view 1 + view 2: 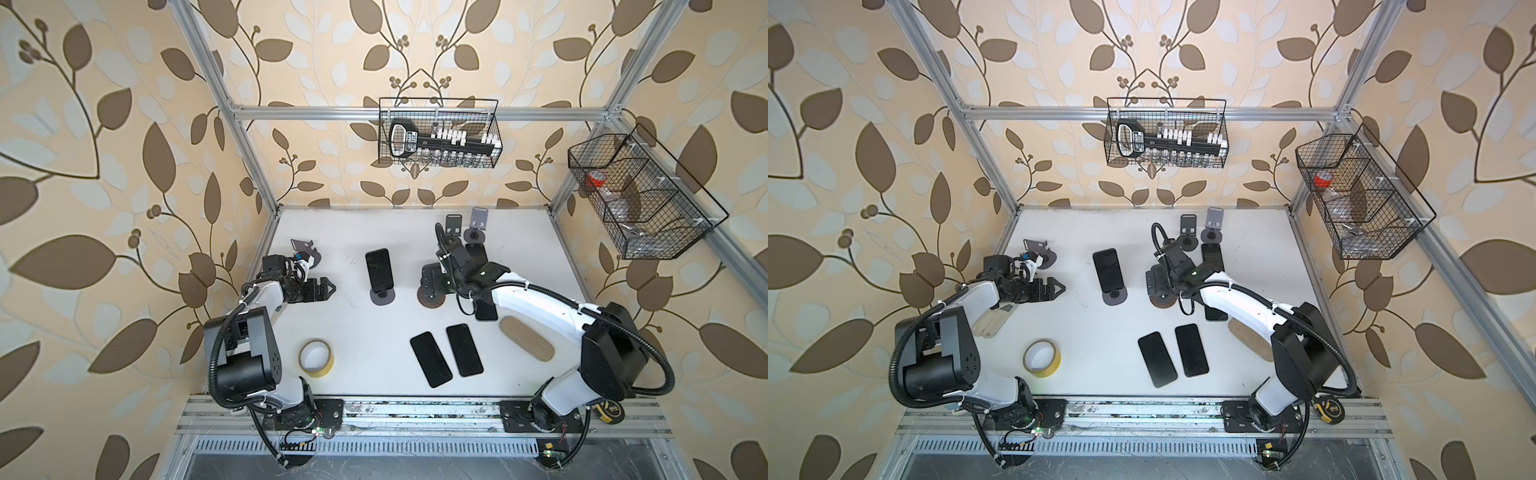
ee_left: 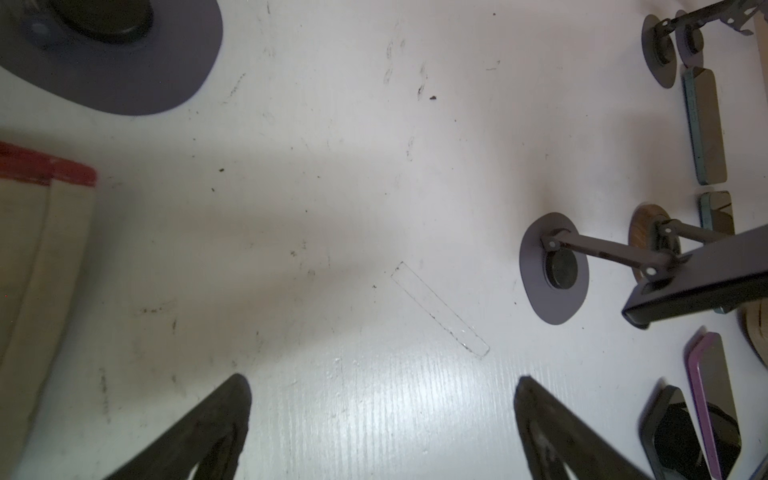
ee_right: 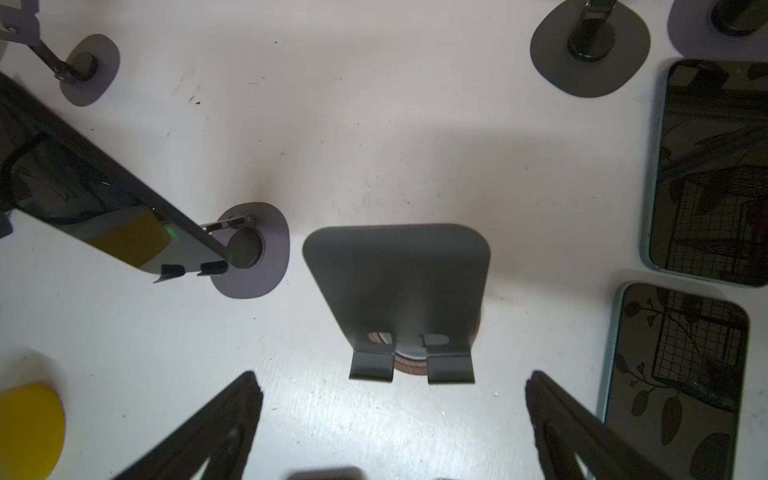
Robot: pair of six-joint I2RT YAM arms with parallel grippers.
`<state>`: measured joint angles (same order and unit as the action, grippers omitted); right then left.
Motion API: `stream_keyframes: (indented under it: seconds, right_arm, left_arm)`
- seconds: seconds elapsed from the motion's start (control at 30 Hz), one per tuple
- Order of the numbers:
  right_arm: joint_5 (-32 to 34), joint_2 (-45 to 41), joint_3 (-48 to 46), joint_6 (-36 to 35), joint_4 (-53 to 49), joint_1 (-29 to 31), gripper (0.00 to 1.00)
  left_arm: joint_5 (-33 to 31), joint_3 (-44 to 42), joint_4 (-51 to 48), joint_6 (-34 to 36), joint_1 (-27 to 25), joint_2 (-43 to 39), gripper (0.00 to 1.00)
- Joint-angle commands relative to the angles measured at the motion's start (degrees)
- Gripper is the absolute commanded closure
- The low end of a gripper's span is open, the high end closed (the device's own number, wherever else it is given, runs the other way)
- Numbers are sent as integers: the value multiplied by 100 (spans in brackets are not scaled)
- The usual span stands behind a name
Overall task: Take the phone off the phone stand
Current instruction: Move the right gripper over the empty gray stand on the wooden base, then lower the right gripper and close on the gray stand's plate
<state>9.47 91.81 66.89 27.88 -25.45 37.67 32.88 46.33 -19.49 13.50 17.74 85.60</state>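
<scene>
A dark phone [image 1: 379,269] [image 1: 1108,269] leans on a phone stand with a round grey base [image 1: 382,297] [image 1: 1115,297] mid-table. My left gripper [image 1: 328,286] [image 1: 1059,286] hovers open to its left, a gap apart, with only bare table between the fingers [image 2: 382,395]. In the left wrist view the phone [image 2: 706,286] and its stand's base [image 2: 555,274] lie off to one side. My right gripper [image 1: 432,278] [image 3: 390,399] is open over an empty stand [image 3: 395,291] on a wooden disc, to the right of the phone [image 3: 83,187].
Two phones [image 1: 430,359] [image 1: 464,350] lie flat in front, and others [image 3: 715,166] [image 3: 681,374] lie by the right arm. A yellow tape roll [image 1: 316,358], a wooden oval [image 1: 527,338], empty stands at the back [image 1: 453,226] and left [image 1: 305,249], and wire baskets [image 1: 440,133] on the walls.
</scene>
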Motion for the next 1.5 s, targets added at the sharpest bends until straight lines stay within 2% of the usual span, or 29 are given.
stream_keyframes:
  seconds: [0.0, 0.13, 0.27, 0.47, 0.63, 0.83, 1.23, 1.47]
  right_arm:
    - [89, 246, 279, -193, -95, -51, 0]
    - [252, 540, 539, -134, -201, -51, 1]
    - [414, 716, 610, -55, -150, -73, 9]
    - [396, 1032, 750, -50, -204, -76, 14]
    - [733, 1111, 732, 127, -194, -39, 21]
    - [731, 1231, 770, 227, -220, -40, 31]
    - [679, 1103, 1137, 15, -474, -113, 34]
    - [691, 1278, 1727, -242, -535, -333, 34]
  left_arm:
    - [143, 139, -33, 81, 55, -61, 1]
    - [139, 143, -34, 87, 54, -48, 1]
    - [148, 132, -30, 98, 63, -70, 1]
    - [157, 119, -20, 90, 72, -103, 1]
    - [157, 122, -26, 98, 72, -88, 1]
    - [157, 122, -23, 101, 72, -88, 1]
    - [157, 126, -25, 96, 72, -88, 1]
    - [172, 125, -26, 116, 72, -97, 1]
